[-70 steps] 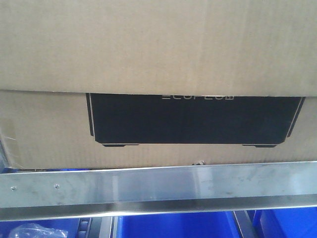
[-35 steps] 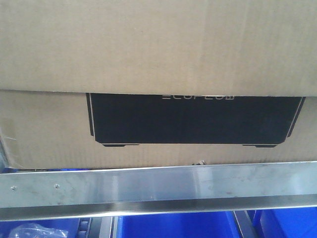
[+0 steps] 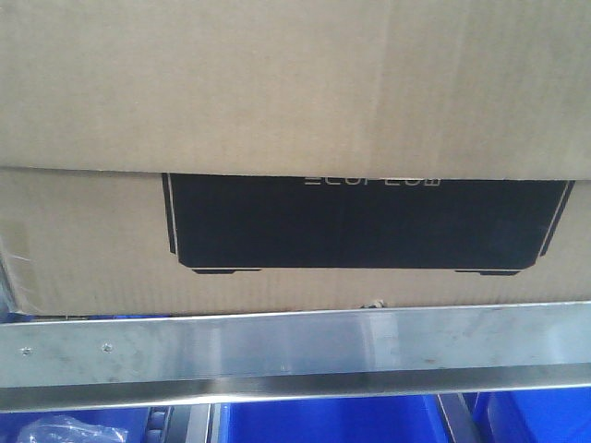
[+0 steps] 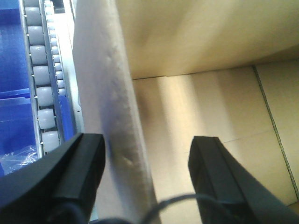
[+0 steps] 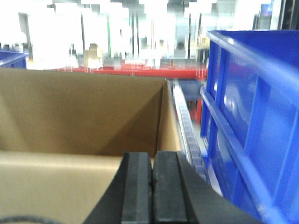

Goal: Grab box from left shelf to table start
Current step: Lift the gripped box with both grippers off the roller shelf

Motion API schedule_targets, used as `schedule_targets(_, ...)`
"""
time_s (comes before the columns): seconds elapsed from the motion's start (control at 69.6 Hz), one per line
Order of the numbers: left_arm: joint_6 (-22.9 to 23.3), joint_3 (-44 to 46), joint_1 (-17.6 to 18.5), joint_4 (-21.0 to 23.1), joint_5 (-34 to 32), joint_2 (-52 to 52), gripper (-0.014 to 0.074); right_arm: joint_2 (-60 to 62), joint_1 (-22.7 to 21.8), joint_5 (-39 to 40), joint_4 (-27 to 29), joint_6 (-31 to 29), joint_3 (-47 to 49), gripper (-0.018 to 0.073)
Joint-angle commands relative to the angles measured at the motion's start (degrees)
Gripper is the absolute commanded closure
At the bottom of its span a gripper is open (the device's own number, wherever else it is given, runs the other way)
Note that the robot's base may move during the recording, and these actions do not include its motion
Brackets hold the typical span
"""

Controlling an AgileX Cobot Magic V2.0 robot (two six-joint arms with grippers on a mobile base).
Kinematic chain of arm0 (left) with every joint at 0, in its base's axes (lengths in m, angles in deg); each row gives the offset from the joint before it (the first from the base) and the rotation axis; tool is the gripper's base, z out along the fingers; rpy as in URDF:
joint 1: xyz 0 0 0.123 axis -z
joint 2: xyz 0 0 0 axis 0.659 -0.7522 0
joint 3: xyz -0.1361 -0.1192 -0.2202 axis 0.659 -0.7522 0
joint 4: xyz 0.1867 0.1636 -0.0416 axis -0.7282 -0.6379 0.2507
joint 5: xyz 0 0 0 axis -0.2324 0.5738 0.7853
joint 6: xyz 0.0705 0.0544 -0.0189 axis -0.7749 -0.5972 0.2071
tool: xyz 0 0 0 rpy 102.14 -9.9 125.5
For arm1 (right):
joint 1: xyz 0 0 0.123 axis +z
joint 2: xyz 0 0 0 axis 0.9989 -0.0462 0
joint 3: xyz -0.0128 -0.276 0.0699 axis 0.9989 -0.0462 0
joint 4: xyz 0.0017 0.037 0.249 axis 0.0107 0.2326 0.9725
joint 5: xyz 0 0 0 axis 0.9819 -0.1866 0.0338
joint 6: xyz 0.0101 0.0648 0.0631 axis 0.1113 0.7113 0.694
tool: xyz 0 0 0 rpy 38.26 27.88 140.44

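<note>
Sitting on the shelf (image 3: 295, 355), the box (image 3: 295, 83) fills the front view. Left wrist view: the left hand (image 4: 147, 149) is released, astride a box wall. Right wrist view: the right hand (image 5: 153, 163) seems clenched, empty. Pulling one-sided could twist the box against the shelf.

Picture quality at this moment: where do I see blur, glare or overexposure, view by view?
Front view: soft overall, the box lettering smeared, dull sheen on the shelf rail. Left wrist view: left gripper out of focus up close, bright light band across the cardboard. Right wrist view: background blown out white, blue bin blurred.
</note>
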Motion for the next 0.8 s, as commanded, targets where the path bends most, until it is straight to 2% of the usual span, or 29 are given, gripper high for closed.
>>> schedule_targets(0.0,0.1,2.2,0.4,0.9,-3.0,1.7,0.0293,-8.1,-0.1,-0.8,-0.3,-0.2,7.9,0.0501)
schedule_targets(0.086,0.1,2.2,0.4,1.0,-3.0,1.7,0.0293,-15.5,-0.1,-4.0,-0.3,-0.2,14.4,0.0495)
schedule_targets(0.158,0.1,2.2,0.4,1.0,-3.0,1.7,0.0293,-20.9,-0.1,-7.0,-0.3,-0.2,19.0,0.0433)
schedule_targets(0.216,0.1,2.2,0.4,1.0,-3.0,1.7,0.0300,-25.2,-0.1,-9.9,-0.3,-0.2,21.8,0.0342)
schedule_targets(0.33,0.1,2.2,0.4,1.0,-2.9,1.7,0.0352,-31.6,-0.1,-14.6,-1.0,-0.2,26.7,0.0093)
schedule_targets(0.402,0.1,2.2,0.4,1.6,-2.9,1.7,0.0388,-35.6,-0.2,-18.2,-2.5,-0.2,29.7,-0.0008)
schedule_targets(0.604,0.1,2.2,0.4,2.3,-2.9,1.7,0.0407,-44.4,-0.9,-26.5,-6.7,-0.2,38.6,-0.0021)
schedule_targets(0.79,0.1,2.2,0.4,2.3,-2.8,1.7,0.0407,-51.7,-1.0,-28.1,-8.1,-0.2,44.5,-0.0021)
